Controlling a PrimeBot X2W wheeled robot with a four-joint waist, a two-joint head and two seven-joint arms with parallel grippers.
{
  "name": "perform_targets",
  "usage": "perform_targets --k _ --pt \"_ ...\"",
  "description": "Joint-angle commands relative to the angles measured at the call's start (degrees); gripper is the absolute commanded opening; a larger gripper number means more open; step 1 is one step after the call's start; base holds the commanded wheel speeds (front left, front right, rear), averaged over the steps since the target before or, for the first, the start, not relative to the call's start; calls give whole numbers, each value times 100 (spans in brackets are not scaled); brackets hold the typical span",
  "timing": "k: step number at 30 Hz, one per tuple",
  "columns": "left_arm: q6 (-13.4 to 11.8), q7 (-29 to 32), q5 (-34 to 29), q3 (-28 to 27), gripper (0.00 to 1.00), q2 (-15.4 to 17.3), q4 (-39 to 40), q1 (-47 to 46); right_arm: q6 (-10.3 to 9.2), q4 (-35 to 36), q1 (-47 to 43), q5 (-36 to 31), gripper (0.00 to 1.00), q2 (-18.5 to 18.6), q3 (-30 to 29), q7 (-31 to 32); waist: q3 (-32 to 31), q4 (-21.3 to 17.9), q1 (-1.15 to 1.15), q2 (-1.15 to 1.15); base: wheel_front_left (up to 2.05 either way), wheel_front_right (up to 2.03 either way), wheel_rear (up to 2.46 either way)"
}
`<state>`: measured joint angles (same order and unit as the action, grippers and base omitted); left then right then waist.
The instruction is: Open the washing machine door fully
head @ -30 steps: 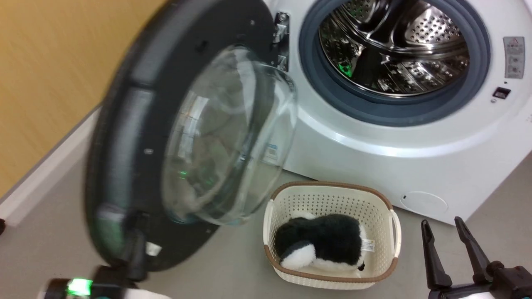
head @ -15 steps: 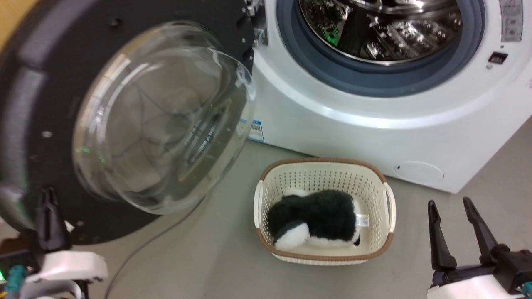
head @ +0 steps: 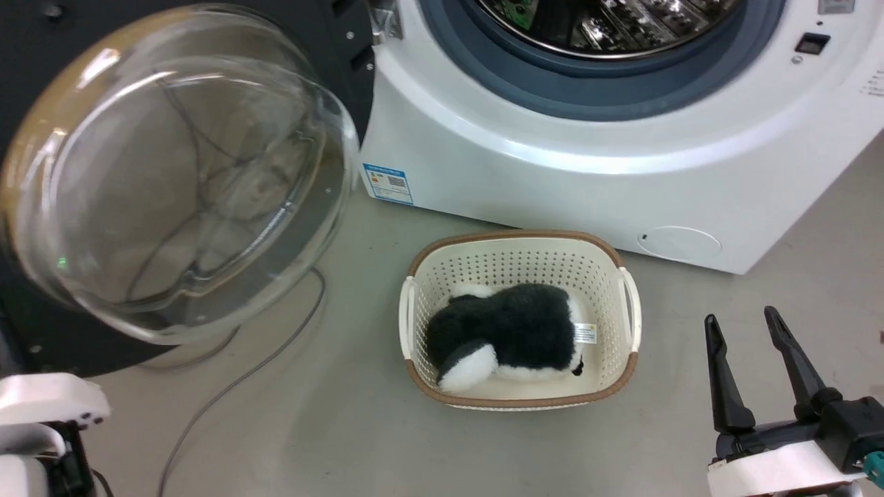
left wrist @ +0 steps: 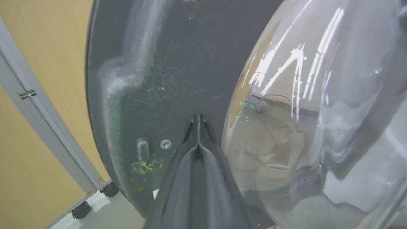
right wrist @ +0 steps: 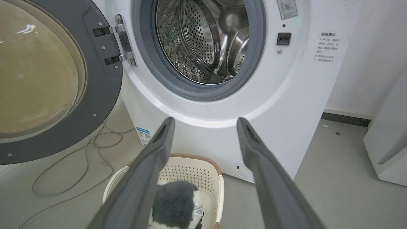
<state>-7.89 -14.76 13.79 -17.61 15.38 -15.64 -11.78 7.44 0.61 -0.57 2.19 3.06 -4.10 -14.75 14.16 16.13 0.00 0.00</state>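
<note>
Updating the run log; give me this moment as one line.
washing machine door: wide open | left gripper: shut, at door's inner face | right gripper: open, empty

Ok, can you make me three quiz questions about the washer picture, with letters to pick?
1. Where is the fluffy toy? A. in the basket B. in the washer C. on the bare floor
2. What colour is the basket's rim? A. blue B. brown C. green
3. The right tool is: A. open B. shut C. holding the toy

Answers: 1 A, it lies inside the basket walls. 2 B, a brown band rings the top. 3 A, its two fingers stand apart with nothing between.
</note>
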Motion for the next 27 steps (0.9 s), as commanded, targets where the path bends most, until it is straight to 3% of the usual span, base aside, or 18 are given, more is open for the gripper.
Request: perform_targets --k 1,16,27 --pt "34 -24 15 -101 0 51 -135 -150 5 14 130 -2 100 -18 0 -25 47 -66 0 0 0 0 0" --pt "238 -24 -177 -748 0 253 -899 -741 5 10 265 -38 100 -18 12 -25 206 -304 0 0 0 0 0" --pt "365 -24 -399 -973 0 -21 -536 -400 5 -64 109 120 100 -18 -4 -25 -232 -358 0 0 0 0 0"
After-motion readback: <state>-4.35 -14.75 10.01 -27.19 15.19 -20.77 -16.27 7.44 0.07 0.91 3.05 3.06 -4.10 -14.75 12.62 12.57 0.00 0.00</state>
